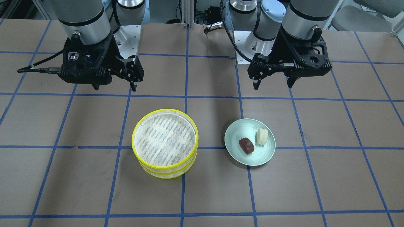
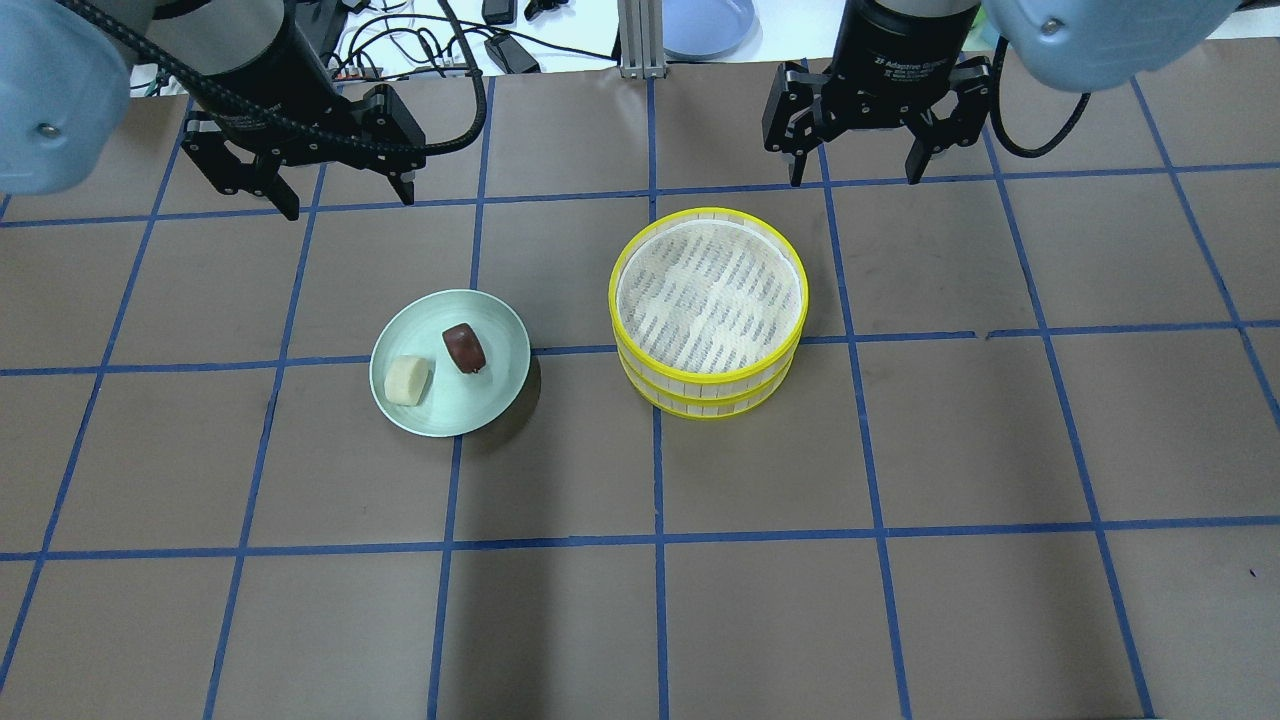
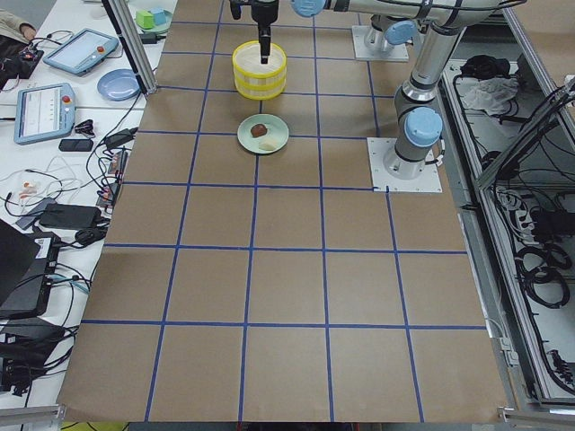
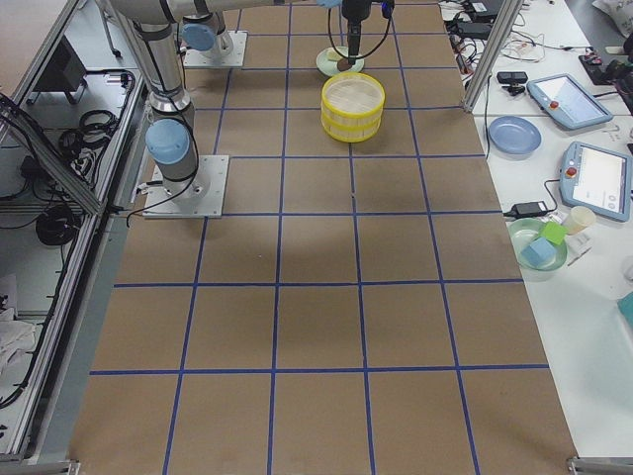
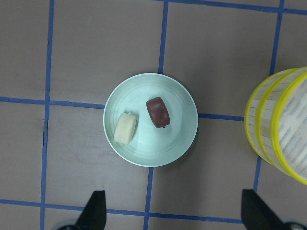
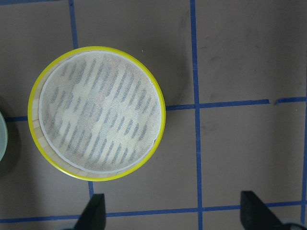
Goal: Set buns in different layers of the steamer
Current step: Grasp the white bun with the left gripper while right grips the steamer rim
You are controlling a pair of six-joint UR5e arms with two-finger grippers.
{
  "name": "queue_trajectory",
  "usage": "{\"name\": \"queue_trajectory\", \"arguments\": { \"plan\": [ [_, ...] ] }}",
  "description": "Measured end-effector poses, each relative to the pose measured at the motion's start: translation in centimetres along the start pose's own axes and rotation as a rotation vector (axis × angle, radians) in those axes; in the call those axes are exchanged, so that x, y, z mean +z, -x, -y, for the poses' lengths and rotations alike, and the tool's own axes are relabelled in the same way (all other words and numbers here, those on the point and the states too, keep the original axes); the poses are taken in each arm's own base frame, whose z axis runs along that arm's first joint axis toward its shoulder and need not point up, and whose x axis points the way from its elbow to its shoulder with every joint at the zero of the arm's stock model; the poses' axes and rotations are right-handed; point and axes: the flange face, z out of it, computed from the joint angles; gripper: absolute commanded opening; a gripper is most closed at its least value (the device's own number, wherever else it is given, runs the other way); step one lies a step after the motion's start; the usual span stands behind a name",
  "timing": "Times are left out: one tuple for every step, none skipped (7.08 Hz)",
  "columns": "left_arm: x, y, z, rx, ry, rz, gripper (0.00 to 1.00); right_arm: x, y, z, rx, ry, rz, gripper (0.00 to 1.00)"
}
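Observation:
A cream-white bun (image 2: 407,381) and a dark reddish-brown bun (image 2: 464,348) lie side by side on a pale green plate (image 2: 450,412). The steamer (image 2: 710,394) stands to the plate's right as two stacked yellow-rimmed layers, and the top layer (image 2: 700,290) has nothing in it. My left gripper (image 2: 349,204) is open and empty, high behind the plate. My right gripper (image 2: 856,179) is open and empty, high behind the steamer. The left wrist view shows both buns (image 5: 125,128) (image 5: 158,112) and the steamer's edge (image 5: 268,139). The right wrist view looks down on the steamer (image 6: 38,139).
Brown table cover with a blue tape grid. The arms' base plates (image 1: 127,39) sit at the robot's side. A side bench holds tablets (image 3: 43,112) and a blue plate (image 3: 119,84). The same bench also holds a green bowl with blocks (image 4: 539,244).

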Motion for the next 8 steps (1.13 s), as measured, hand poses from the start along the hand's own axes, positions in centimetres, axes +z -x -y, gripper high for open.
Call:
{"name": "queue_trajectory", "arguments": {
  "plan": [
    [0.1, 0.0, 0.0, 0.000, 0.002, 0.000, 1.00, -0.1, -0.1, -0.3, -0.011, -0.002, -0.003, 1.00],
    [0.2, 0.0, 0.0, 0.000, 0.004, 0.001, 1.00, -0.3, -0.2, -0.8, -0.014, -0.004, -0.004, 1.00],
    [0.3, 0.1, 0.0, 0.000, 0.008, 0.002, 1.00, -0.4, -0.2, -1.1, -0.015, -0.006, -0.004, 1.00],
    [1.3, 0.7, 0.2, 0.001, 0.026, 0.006, 1.00, -0.4, -0.3, -1.3, -0.016, -0.005, -0.005, 1.00],
    [4.5, 2.1, 0.7, 0.002, 0.079, 0.012, 1.00, 0.0, -0.3, -1.3, -0.016, 0.001, -0.006, 1.00],
    [9.7, 3.8, 1.2, 0.003, 0.132, 0.015, 1.00, 1.1, -0.2, -1.1, -0.016, 0.005, -0.005, 1.00],
    [15.9, 4.9, 1.6, 0.006, 0.165, 0.026, 1.00, 3.9, -0.1, -0.6, -0.016, 0.017, -0.006, 1.00],
    [21.0, 5.5, 1.7, 0.012, 0.204, 0.041, 0.95, 8.0, 0.1, 0.3, -0.015, 0.025, -0.007, 1.00]
  ]
}}
